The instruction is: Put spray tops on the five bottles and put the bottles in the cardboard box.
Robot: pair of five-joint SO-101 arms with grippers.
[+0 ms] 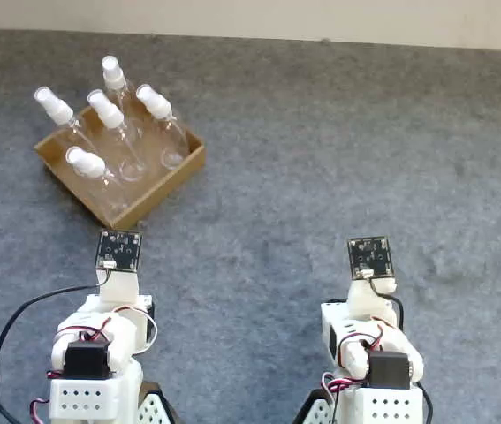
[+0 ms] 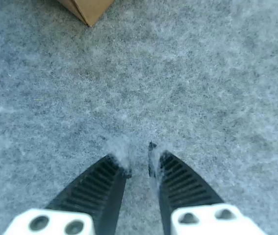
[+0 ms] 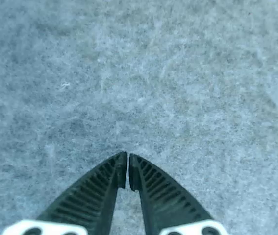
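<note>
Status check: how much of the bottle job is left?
Done: all five bottles, each wearing a white spray top, stand in the cardboard box. In hand: nothing; left gripper and right gripper are empty over the grey mat. Left: nothing visible.

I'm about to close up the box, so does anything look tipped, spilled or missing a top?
Nothing stands out. All five bottles stand inside the cardboard box, each with a white spray top on. No spill shows on the grey mat, and the left gripper and right gripper hold nothing.
</note>
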